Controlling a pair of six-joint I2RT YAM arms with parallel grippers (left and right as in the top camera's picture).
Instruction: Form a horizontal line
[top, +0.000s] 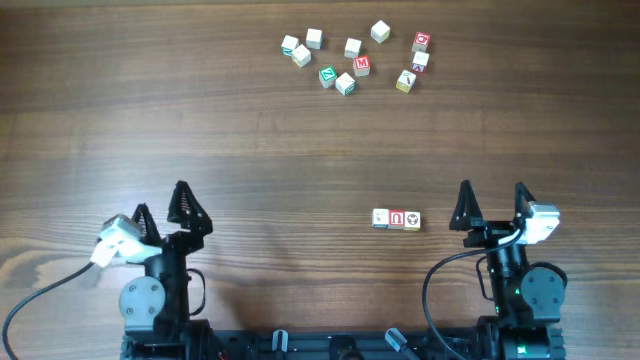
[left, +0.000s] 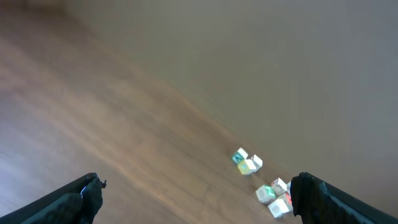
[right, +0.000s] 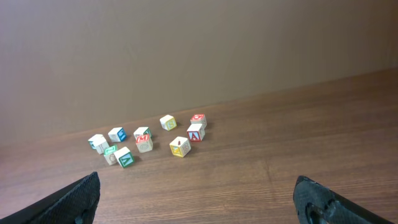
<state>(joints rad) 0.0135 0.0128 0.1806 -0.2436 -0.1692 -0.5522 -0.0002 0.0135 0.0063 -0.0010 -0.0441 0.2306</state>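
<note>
Nearest, the black left gripper (top: 162, 198) and black right gripper (top: 492, 186) gape wide, both empty. At nine o'clock of the right gripper, three tiny cubes touch in a row: whitish wooden cube (top: 381, 218), red-faced wooden cube (top: 397, 219), tan-yellow wooden cube (top: 412, 220). Farther, toward twelve o'clock, lie scattered letter cubes (top: 350, 60).

A fixed camera looks straight down from high above the table (top: 200, 120), with the left pincer (top: 161, 197) and right pincer (top: 492, 187) at the picture's lower edge, while each wrist camera sits low behind its own fingertips, facing forward to the scattered cubes (top: 353, 47) far ahead, shared by all views.
</note>
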